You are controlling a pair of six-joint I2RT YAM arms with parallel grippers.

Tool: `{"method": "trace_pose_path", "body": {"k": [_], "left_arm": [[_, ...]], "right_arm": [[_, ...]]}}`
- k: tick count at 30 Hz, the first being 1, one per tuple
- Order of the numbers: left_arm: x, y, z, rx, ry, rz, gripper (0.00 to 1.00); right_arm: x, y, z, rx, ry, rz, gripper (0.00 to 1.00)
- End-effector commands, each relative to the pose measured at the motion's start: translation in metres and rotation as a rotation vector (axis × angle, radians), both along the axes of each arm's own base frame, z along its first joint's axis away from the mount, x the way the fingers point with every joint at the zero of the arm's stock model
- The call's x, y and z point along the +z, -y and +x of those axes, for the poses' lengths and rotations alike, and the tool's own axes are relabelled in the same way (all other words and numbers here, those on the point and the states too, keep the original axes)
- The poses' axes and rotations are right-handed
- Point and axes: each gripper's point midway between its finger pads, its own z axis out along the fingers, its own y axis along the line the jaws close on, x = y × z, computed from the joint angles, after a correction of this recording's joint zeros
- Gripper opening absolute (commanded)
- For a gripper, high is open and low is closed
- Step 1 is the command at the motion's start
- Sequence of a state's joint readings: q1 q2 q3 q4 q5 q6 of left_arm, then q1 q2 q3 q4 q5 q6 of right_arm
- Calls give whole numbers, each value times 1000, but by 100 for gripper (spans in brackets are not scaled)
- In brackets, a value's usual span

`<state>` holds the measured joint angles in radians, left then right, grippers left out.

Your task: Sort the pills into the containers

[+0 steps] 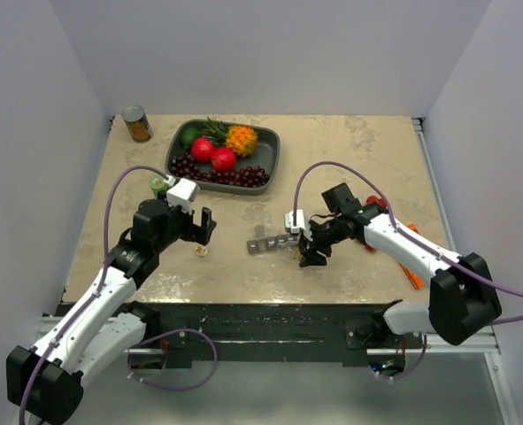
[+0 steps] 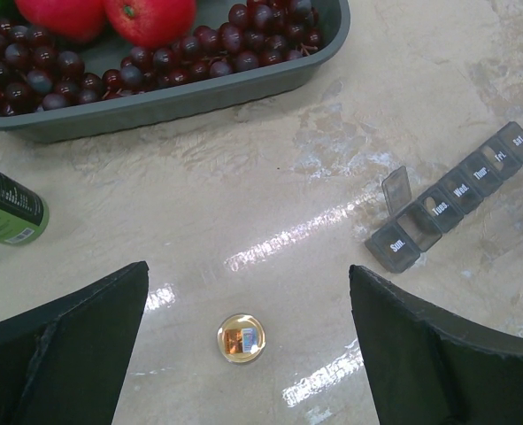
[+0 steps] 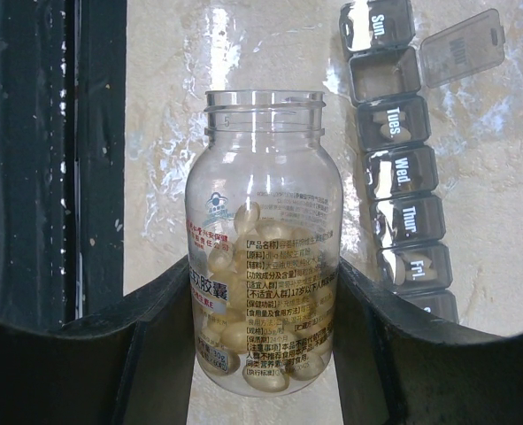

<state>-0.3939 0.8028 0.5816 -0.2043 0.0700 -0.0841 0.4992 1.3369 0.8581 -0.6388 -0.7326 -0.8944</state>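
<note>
The containers, a grey seven-day pill strip (image 1: 274,241), lie on the table between my arms. The strip also shows in the left wrist view (image 2: 460,190) and the right wrist view (image 3: 401,168). Its second lid (image 3: 460,46) stands open; the other lids are shut. My right gripper (image 3: 263,266) is shut on a clear uncapped bottle (image 3: 264,230) of pale yellow softgel pills, lying beside the strip with its mouth towards my left. My left gripper (image 2: 248,270) is open and empty, above a small round gold cap (image 2: 241,337) on the table.
A dark grey fruit tray (image 1: 270,155) with grapes and red fruit sits at the back. A green bottle (image 2: 4,208) lies near my left gripper. A tin can (image 1: 137,124) stands at the back left. Orange items (image 1: 411,274) lie by my right arm.
</note>
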Motion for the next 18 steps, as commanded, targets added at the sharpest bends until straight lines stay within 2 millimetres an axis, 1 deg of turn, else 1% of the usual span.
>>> {"method": "trace_pose_path", "body": {"k": [1,18], "left_arm": [[27,-1,9,9,76,-6,99],[26,-1,9,7,70,-4,100]], "right_arm": [[12,-7,10,5,43,15,0],[11,-7,12,3,47,4,0]]}}
